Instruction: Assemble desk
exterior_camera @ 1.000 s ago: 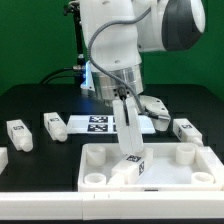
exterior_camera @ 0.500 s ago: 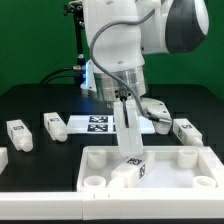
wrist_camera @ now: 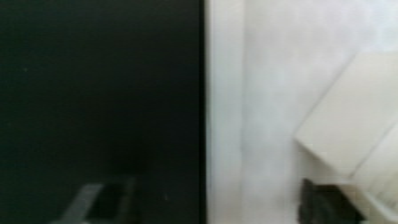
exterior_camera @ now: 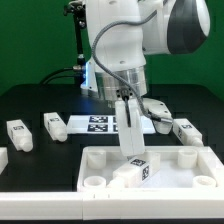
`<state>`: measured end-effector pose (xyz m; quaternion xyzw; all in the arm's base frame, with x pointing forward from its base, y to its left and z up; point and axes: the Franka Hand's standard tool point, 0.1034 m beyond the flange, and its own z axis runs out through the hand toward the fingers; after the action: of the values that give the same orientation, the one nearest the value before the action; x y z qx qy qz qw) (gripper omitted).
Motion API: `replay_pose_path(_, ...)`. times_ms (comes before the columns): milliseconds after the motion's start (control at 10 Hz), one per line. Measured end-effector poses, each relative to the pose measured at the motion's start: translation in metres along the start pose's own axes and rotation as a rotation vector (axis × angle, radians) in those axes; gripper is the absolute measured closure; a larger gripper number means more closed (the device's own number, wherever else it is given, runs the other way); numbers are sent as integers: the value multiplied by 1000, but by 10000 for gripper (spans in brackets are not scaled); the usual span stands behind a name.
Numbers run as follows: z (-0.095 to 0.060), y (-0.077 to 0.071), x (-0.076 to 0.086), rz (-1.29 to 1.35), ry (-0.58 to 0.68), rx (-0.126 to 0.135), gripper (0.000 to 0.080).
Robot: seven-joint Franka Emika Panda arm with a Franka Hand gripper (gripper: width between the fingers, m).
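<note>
Desk panel [exterior_camera: 172,170] lies flat, sockets up, long axis across exterior view.

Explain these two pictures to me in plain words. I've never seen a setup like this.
The big white machine is a robot arm putting a toy desk together. One picture comes from a camera standing off the arm. The blurry one comes from a camera on its wrist, looking down past the hand. On the black table lies the desk's rimmed panel, and one leg sits in it just below the hand. Other loose legs lie farther back: two on the exterior view's left, one on its right. The flat sheet of black-and-white squares is the marker board, not furniture. In the wrist view the fingers stand apart, so the hand looks open, gripping nothing.
</note>
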<state>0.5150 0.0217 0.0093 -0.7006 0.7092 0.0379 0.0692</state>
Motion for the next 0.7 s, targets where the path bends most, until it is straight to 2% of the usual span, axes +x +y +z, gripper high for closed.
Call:
replay_pose_path(100, -12, -2, -5, -9, -27, -14, 246)
replay_pose_path(200, -28, -8, -9, -27, -52, -28, 167)
replay_pose_path(400, -48, -28, -21, -104, -68, -40, 155)
replay_pose_path(500, -52, -36, -29, -203, -51, -62, 151)
replay_pose_path(700, -51, -36, -29, -185, -57, -54, 151)
